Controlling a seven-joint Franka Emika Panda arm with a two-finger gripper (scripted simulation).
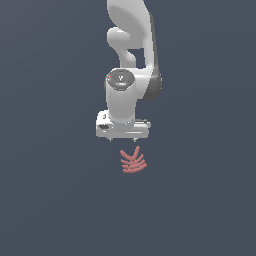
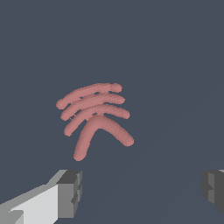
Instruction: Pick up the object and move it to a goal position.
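The object (image 1: 132,162) is a small salmon-red bunch of curved finger-like pieces, fanned out on the dark grey ground. In the exterior view it lies just below the white gripper (image 1: 123,140), apart from it. The wrist view shows the object (image 2: 95,114) ahead of the two grey fingertips (image 2: 70,193), outside the gap between them. My gripper (image 2: 142,190) is open and wide, with nothing between its fingers. Only tiny tips of the fingers show in the exterior view.
The white arm (image 1: 131,45) rises toward the top of the exterior view. The dark grey ground (image 1: 50,190) extends all around the object.
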